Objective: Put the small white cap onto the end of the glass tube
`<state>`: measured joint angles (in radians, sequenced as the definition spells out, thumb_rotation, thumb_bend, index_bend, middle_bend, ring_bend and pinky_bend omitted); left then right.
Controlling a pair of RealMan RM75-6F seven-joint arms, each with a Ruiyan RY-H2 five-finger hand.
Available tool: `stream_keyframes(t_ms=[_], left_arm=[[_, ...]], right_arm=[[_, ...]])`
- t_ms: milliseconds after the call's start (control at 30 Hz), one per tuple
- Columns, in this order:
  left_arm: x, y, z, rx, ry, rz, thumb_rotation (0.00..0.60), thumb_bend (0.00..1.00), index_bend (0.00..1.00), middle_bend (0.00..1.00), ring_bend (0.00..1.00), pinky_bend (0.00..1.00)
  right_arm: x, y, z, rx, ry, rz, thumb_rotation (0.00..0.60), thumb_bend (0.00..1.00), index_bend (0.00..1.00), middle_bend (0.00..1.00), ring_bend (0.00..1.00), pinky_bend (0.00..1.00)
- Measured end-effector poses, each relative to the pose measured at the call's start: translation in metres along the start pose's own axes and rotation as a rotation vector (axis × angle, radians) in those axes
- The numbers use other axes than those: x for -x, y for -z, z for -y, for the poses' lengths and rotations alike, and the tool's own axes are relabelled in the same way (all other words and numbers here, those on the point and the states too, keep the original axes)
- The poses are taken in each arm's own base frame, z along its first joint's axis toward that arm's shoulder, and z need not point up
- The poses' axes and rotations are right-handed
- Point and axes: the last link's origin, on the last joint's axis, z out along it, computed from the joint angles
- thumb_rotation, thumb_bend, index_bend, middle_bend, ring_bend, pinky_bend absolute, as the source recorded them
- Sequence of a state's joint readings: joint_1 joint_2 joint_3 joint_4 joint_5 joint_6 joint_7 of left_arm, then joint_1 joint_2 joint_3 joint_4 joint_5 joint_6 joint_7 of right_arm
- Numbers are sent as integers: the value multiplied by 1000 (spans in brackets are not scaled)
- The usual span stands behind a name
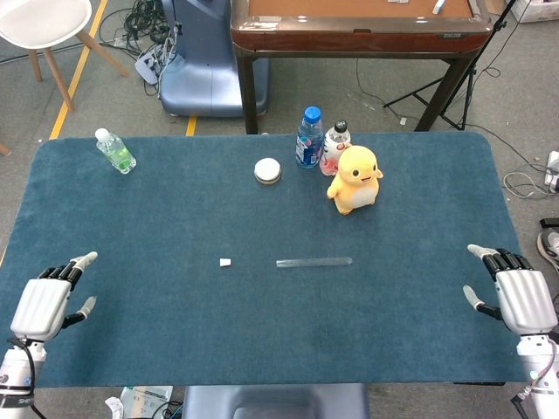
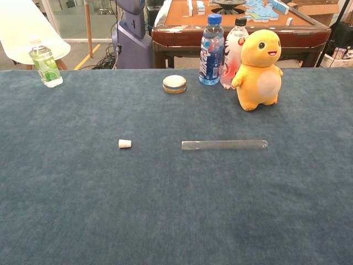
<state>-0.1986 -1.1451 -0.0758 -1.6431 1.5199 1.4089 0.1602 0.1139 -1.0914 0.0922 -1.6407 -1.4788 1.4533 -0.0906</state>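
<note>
The small white cap [image 1: 225, 262] [image 2: 125, 143] lies on the blue cloth near the table's middle. A short way to its right lies the clear glass tube [image 1: 314, 261] [image 2: 224, 144], flat and pointing left to right. My left hand [image 1: 45, 302] hovers open at the near left corner, far from the cap, holding nothing. My right hand [image 1: 515, 295] is open at the near right edge, far from the tube and empty. Neither hand shows in the chest view.
At the back stand a yellow plush toy [image 1: 355, 179], a blue-capped bottle [image 1: 308, 137] and a red-labelled bottle [image 1: 334, 147]. A round tin [image 1: 267, 170] sits left of them. A small green bottle [image 1: 115, 150] stands at the far left corner.
</note>
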Motion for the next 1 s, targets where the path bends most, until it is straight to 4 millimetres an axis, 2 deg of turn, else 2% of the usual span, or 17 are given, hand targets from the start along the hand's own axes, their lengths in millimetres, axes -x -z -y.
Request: stream_keyframes(t_ms=[67, 167, 267, 367, 467, 667, 1000], left_arm=[[-1, -8, -3, 31, 3, 7, 600, 352, 233, 560, 682, 759], [-2, -21, -9, 83, 13, 29, 600, 416, 297, 766, 877, 932], [-2, -37, -17, 143, 26, 58, 600, 463, 328, 866, 958, 993], [-1, -53, -25, 200, 30, 90, 600, 477, 331, 963, 1000, 1000], [1, -67, -35, 244, 32, 130, 600, 504, 314, 1000, 1000, 1000], [13, -89, -56, 302, 34, 240, 600, 595, 236, 1000, 1000, 1000], [41, -112, -87, 333, -3, 455, 600, 628, 152, 1000, 1000, 1000]], right_arm=[[-2, -1, 1, 0, -3, -4, 600, 284, 241, 318, 255, 294], [-5, -3, 4, -2, -4, -11, 600, 285, 241, 318, 262, 303], [-8, -4, 7, -8, -2, -16, 600, 284, 241, 318, 269, 305], [-10, -5, 9, -11, 0, -16, 600, 284, 241, 318, 279, 317], [-12, -8, 12, -15, 4, -14, 600, 284, 241, 321, 292, 332], [-14, -16, 17, -31, 18, -9, 600, 284, 241, 328, 304, 341], [-8, -23, 15, -28, 18, 21, 600, 285, 241, 333, 314, 358]])
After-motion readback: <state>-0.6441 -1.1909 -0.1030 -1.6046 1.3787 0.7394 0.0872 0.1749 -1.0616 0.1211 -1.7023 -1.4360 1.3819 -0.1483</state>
